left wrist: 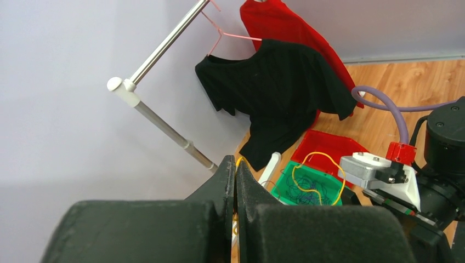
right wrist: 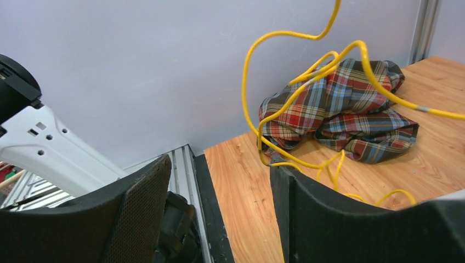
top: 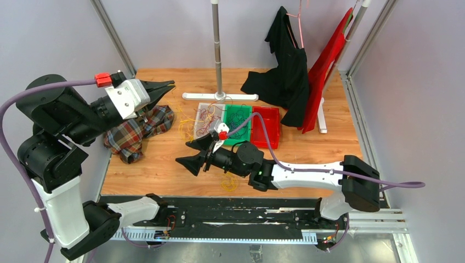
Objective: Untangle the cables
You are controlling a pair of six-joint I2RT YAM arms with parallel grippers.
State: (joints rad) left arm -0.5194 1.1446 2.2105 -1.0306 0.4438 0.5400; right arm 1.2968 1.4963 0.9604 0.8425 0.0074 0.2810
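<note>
At the left tool [left wrist: 235, 164] tips: a yellow cable [left wrist: 239, 159], pinched, fingers closed.
We find the right tool [right wrist: 219, 170] wide open, gripping nothing; yellow loops [right wrist: 244, 82] hang ahead of it, other cables [top: 207, 116] behind.

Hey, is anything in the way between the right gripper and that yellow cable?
Nothing visible. The yellow cable hangs directly ahead of the open right gripper, and the plaid cloth lies behind it.

Place: robot lab test cell
Enclosure: plain panel walls [top: 406, 82], aluminium frame posts [top: 112, 35]
Rig: robot arms [top: 307, 175] bolted at wooden table [top: 329, 148] edge
</note>
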